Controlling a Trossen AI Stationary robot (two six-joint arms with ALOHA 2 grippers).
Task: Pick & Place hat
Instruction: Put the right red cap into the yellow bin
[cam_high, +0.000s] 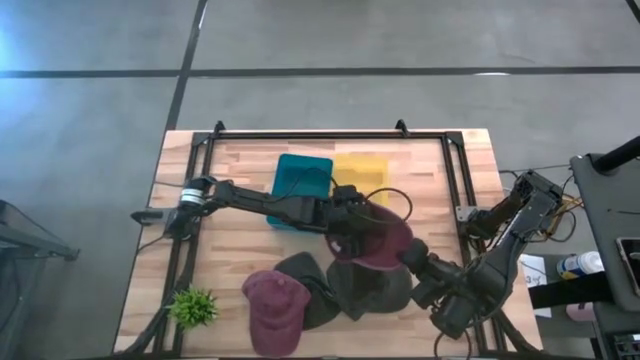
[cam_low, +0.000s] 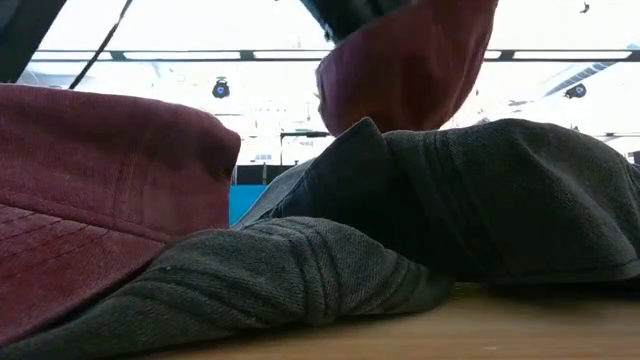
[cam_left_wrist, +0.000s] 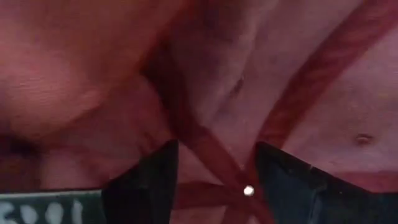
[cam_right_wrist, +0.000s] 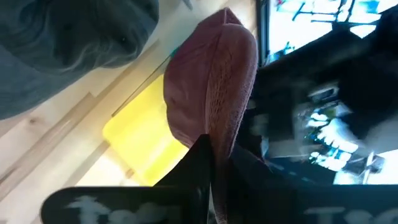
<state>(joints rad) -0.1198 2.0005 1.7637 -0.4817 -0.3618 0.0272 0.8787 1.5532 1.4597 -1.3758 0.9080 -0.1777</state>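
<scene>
High view: wooden counter (cam_high: 230, 250) at frame centre. The lifted maroon hat (cam_high: 378, 238) hangs right of centre, above the dark grey hats (cam_high: 360, 285). Only the right tool (cam_high: 412, 258) pinches it; the left tool, fingers part open, is moving in on the fabric. Judged step: transfer under way; the left tool must close on the hat next. A second maroon hat (cam_high: 275, 305) lies lower left, teal bin (cam_high: 302, 185) and yellow bin (cam_high: 360, 175) above centre, small plant (cam_high: 193, 305) at lower left.
</scene>
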